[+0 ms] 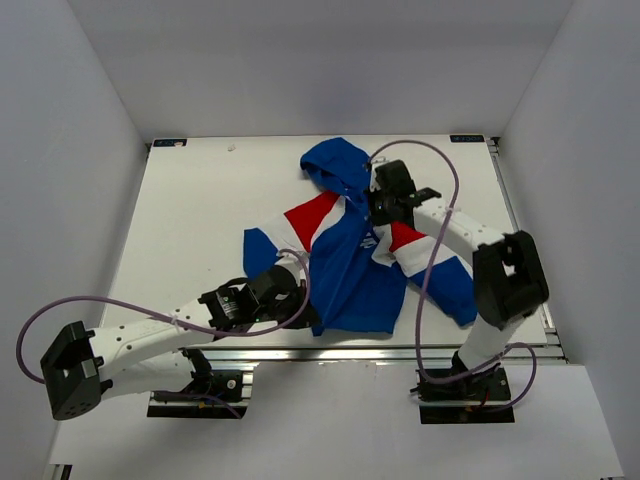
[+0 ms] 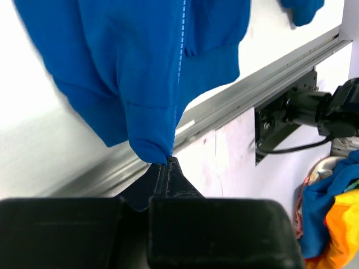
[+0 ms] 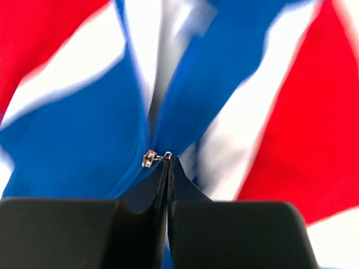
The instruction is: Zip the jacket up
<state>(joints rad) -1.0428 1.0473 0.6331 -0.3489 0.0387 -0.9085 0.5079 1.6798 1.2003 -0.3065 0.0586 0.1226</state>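
Tension at both ends of a zipper, and the step in hand, by all appearances, the upward pull itself. Just beyond the rail (image 1: 400, 352) at the near edge of the table (image 1: 200, 220), left gripper (image 2: 168, 162) clamped shut on the bottom corner of the jacket (image 1: 350, 270), at the low end of the closed line of teeth, anchoring the hem. Jacket spread front up, beginning just past the rail and running away from it: blue lower body nearest, red and white panels farther off, hood (image 1: 335, 165) farthest of all. Well beyond the rail, at chest level just short of the hood, right gripper (image 3: 168, 162) pressed tight, the zipper pull (image 3: 152, 157) at its tips, its tab apparently nipped between the closed fingers. On the rail side of the pull, teeth joined; on the far side, front panels parted with white in the gap. Judged well along, with only the short run up to the collar left open. Next move, in all likelihood, a steady draw of the pull away from the rail, straight along the teeth toward the hood, with the hem clamp firm to hold the cloth taut against bunching. Hold on the small tab slight, so slipping a real risk.
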